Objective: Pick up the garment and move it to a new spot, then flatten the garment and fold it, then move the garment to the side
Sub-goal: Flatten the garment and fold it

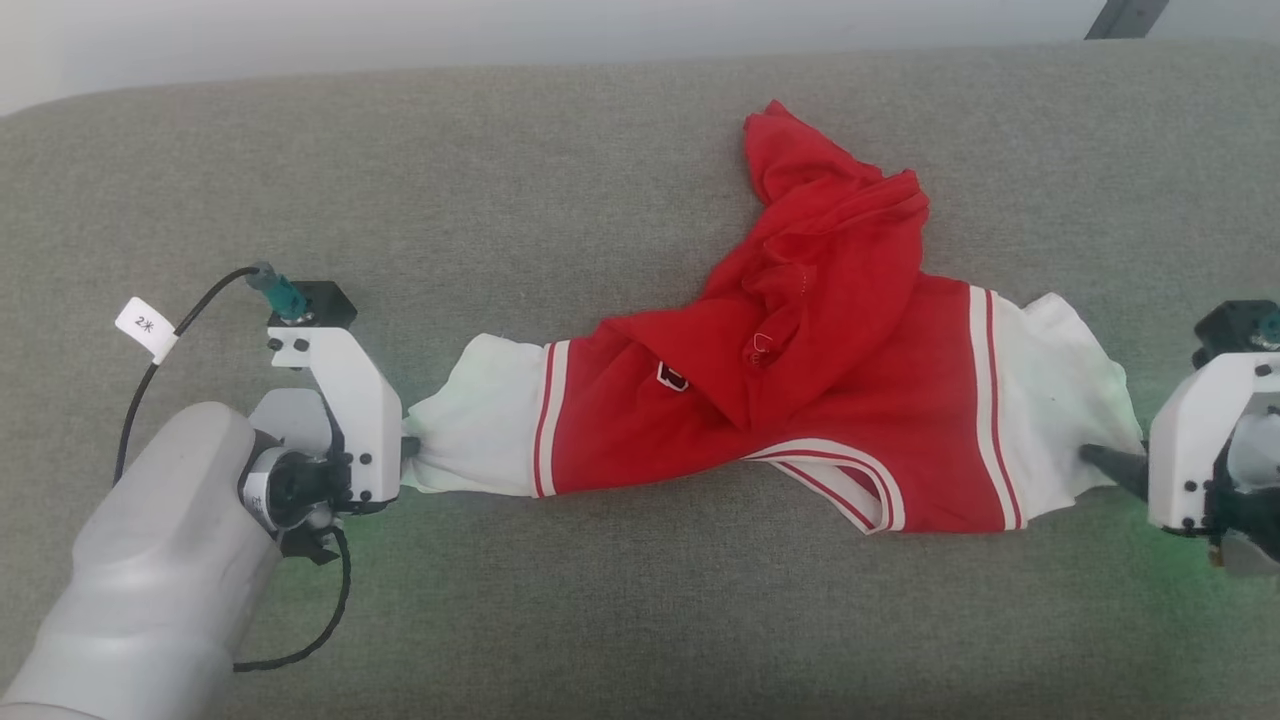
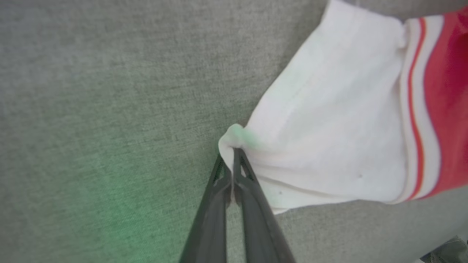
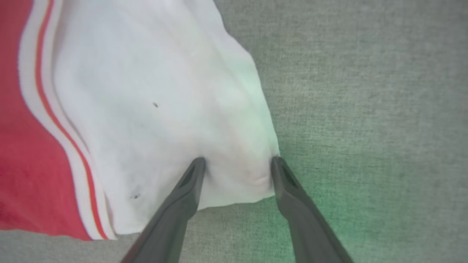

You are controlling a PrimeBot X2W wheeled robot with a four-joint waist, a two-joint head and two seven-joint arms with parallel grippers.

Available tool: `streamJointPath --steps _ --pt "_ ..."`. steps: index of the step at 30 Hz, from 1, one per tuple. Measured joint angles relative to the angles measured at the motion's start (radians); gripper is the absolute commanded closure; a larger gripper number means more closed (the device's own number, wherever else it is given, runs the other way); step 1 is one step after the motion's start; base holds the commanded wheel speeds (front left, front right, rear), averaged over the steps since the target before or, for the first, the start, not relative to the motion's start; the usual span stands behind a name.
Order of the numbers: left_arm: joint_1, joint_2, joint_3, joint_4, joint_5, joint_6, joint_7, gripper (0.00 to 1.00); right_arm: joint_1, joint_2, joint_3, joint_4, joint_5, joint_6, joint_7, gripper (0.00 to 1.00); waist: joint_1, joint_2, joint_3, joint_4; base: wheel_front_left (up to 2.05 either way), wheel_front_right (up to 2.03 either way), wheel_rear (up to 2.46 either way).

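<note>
The garment (image 1: 800,400) lies stretched sideways on the grey cushion, red in the body with white sleeves and striped trim. Its lower part is bunched up toward the back. My left gripper (image 1: 408,447) is shut on the tip of the left white sleeve. The left wrist view shows the pinched fold of garment (image 2: 329,128) between the closed fingers of the left gripper (image 2: 233,155). My right gripper (image 1: 1100,460) is at the right sleeve's edge. In the right wrist view the right gripper (image 3: 237,161) stands open, its fingertips resting on the garment (image 3: 146,109) with the sleeve's white cloth between them.
The grey upholstered surface (image 1: 600,150) runs across the whole head view, with a pale wall (image 1: 400,30) behind it. A black cable with a white tag (image 1: 145,328) loops beside my left wrist. A dark bar (image 1: 1125,18) shows at the top right.
</note>
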Motion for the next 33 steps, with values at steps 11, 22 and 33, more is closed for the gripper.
streamJointPath --steps 11,22,33 --pt "-0.029 0.007 -0.004 0.017 -0.004 0.007 0.034 1.00 -0.025 -0.013 -0.010 0.014 0.066 0.000 0.040 1.00 0.0000 -0.0001 -0.069 0.013 0.00 0.00 0.00" --pt "-0.125 0.077 0.020 -0.106 -0.009 0.039 0.118 1.00 -0.092 -0.004 -0.029 -0.129 0.071 0.000 0.091 1.00 0.0000 -0.0001 -0.216 0.015 0.00 0.00 0.00" --pt "-0.276 0.158 0.097 -0.210 -0.015 0.091 0.139 1.00 -0.282 0.039 -0.060 -0.209 0.129 0.000 0.069 1.00 -0.0001 -0.0001 -0.281 -0.006 0.00 0.00 0.00"
